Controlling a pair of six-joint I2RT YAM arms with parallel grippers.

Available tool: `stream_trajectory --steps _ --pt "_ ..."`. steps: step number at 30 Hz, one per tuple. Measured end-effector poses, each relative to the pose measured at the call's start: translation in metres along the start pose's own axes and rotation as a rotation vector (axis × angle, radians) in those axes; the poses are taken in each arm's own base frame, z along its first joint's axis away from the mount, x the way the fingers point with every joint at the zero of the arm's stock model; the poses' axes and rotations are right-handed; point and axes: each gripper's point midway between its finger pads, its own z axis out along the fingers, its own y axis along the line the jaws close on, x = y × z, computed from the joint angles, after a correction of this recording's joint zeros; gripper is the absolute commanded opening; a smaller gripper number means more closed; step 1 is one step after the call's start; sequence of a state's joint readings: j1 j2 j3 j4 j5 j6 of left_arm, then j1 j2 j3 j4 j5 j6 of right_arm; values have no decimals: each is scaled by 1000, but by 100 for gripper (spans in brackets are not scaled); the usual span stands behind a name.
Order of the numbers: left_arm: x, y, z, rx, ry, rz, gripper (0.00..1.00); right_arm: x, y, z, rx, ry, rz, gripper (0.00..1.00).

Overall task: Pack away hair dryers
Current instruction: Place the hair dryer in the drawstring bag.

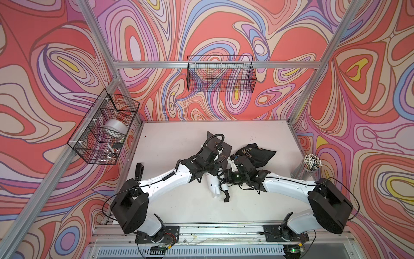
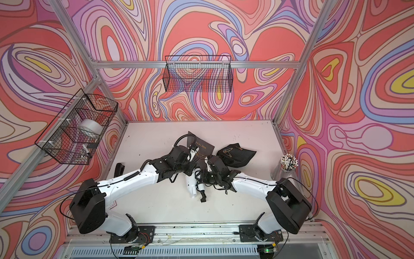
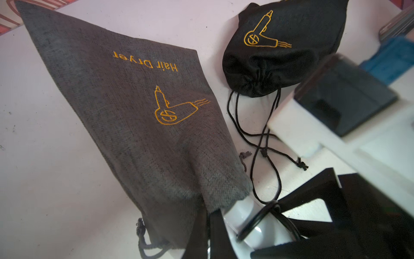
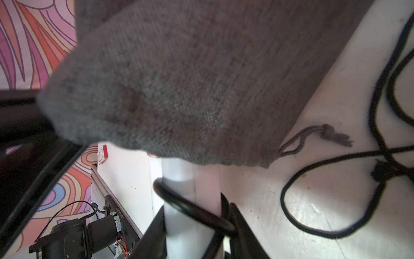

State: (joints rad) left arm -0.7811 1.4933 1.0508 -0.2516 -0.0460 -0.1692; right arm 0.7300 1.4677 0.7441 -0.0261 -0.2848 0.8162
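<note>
Grey woven cloth is what my left gripper (image 3: 209, 235) has its jaws pressed together on. It is the lip of the grey pouch (image 3: 139, 116), held up so the mouth gapes toward my other hand. My right gripper (image 4: 195, 228) pinches the white dryer (image 4: 188, 186) across its slim handle, jaws partway apart around it, with the black cord (image 4: 192, 208) looped over the same spot. Gripping both together should stop the cord trailing outside, I judge.

The dryer's leading end sits just under the pouch's rim; the rest lies outside on the table (image 3: 44, 145), pointing back toward my bases. So the insertion looks barely begun.

Beside the grey pouch lies the black pouch (image 3: 280, 51), drawn shut and bulging. The dark dryer is nowhere in sight, so I take it to be inside, though I cannot see that.

Both my arms reach low from the near edge, elbows wide and forearms slanting inward, with the wrists almost meeting at mid-table — one to hold the opening, one to feed.
</note>
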Motion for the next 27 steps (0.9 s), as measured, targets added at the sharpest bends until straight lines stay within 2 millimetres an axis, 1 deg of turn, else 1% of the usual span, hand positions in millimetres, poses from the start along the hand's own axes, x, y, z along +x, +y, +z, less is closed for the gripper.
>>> stream_trajectory --steps 4,9,11,15,17,23,27 --pt "-4 -1 -7 9 -30 -18 0 -2 0 0 2 -9 11 0" --pt "6 1 -16 12 -35 -20 0 -6 1 0 -24 -33 41 0" --pt "12 1 -20 13 -36 -19 0 -6 -4 0 -39 -41 69 0" --pt "25 4 -27 13 -31 -19 0 -6 -21 -3 -55 -56 148 0" --pt "30 5 -28 16 -27 -19 0 -7 -25 -3 -66 -63 178 0" --pt "48 4 -28 32 -8 -15 0 -18 -13 -8 -167 -89 242 0" --pt "58 -1 -28 46 3 -2 0 -24 -10 -11 -233 -109 298 0"
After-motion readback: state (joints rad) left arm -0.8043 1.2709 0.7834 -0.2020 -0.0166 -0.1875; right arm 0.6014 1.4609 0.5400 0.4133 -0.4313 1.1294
